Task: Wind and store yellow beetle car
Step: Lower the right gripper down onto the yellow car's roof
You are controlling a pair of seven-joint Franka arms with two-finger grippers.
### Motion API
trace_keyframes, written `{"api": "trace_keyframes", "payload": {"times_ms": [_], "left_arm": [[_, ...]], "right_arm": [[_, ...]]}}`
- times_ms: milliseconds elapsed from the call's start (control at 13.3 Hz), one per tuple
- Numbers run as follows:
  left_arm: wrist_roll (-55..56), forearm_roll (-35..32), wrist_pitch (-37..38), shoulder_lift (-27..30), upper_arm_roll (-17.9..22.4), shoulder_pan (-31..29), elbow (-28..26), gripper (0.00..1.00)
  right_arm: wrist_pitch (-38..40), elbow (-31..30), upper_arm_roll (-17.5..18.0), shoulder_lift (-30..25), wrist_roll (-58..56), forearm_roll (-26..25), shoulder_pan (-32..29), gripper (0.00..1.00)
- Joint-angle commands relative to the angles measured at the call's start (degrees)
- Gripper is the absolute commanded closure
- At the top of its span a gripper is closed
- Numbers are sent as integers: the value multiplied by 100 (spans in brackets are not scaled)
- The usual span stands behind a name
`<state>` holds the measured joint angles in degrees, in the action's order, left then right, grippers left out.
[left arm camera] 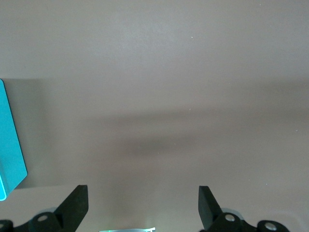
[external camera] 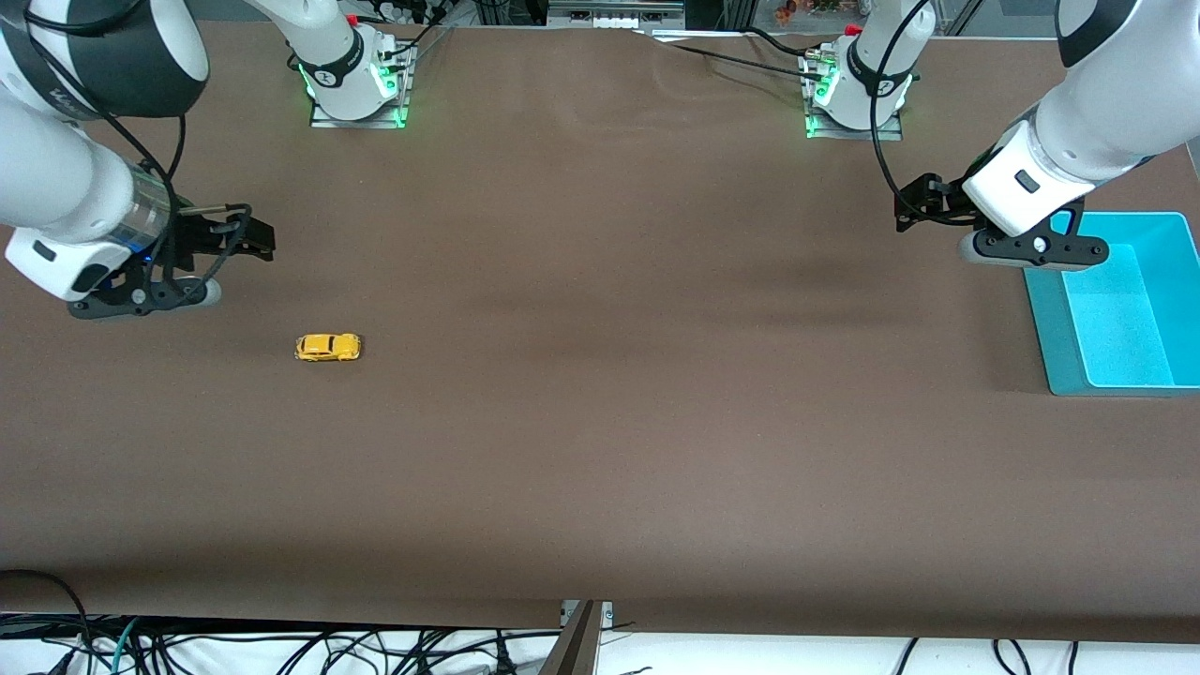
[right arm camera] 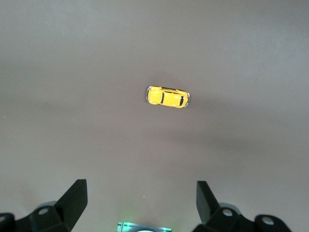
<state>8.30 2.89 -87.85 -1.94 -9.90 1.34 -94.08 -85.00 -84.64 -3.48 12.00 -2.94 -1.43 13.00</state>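
Observation:
The yellow beetle car [external camera: 328,347] stands on its wheels on the brown table toward the right arm's end. It also shows in the right wrist view [right arm camera: 167,97], well clear of the fingers. My right gripper [external camera: 251,236] hangs open and empty over bare table beside the car, and its fingertips frame the right wrist view [right arm camera: 141,189]. My left gripper [external camera: 923,202] hangs open and empty over bare table beside the teal bin, at the left arm's end. In the left wrist view [left arm camera: 143,193] nothing lies between its fingers.
An open teal bin [external camera: 1050,337] sits on the table at the left arm's end, and its edge shows in the left wrist view [left arm camera: 10,145]. The two arm bases [external camera: 356,84] [external camera: 853,98] stand along the table's back edge. Cables hang below the front edge.

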Motion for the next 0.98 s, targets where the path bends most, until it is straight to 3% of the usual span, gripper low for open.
{"api": "trace_keyframes", "payload": {"times_ms": [0,375,901], "left_arm": [[-3,142,92,45,-12,-55,65,0],[-3,142,92,45,-20,-55,74,0],[-3,142,101,45,-20,-55,74,0]], "right_arm": [[-7,9,-21,92,-1360,-225,-17,0],[-612,-279,-56,531,-4078,-393,-96,0],[-2413,-2071,-65,435,-6164,-350,-131,0]]}}
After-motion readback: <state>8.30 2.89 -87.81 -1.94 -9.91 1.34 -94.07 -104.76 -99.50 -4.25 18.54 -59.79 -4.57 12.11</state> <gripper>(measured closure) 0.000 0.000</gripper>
